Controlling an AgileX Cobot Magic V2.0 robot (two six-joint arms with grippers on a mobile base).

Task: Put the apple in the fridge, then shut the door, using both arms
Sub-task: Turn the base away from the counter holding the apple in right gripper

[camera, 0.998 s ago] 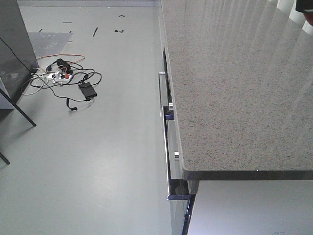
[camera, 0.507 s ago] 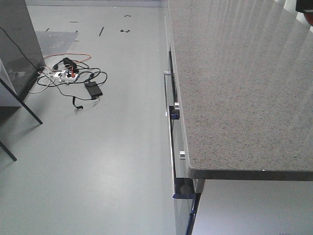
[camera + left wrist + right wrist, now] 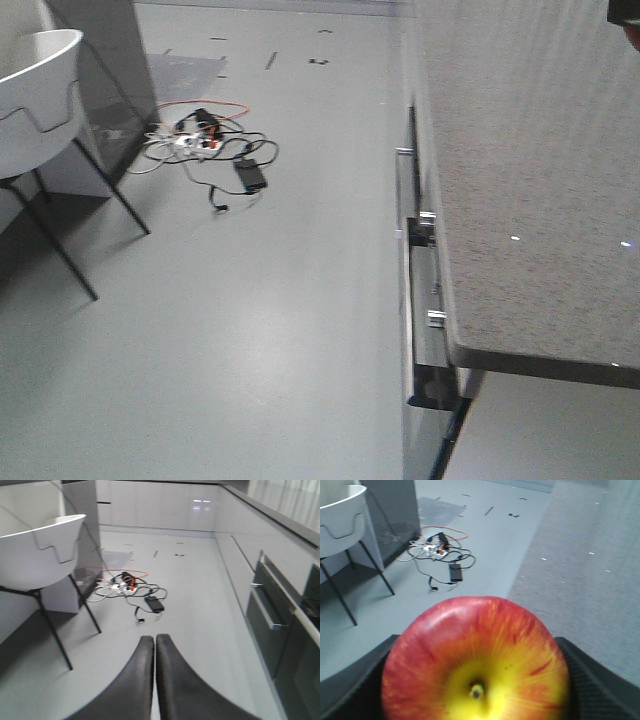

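Right gripper clamped on the apple, stem dimple facing the camera, beside the speckled counter. Left gripper pressed shut, empty. Farther off, a white chair and tangled cables on the floor.

The front view has swung left, bringing a white chair into frame.
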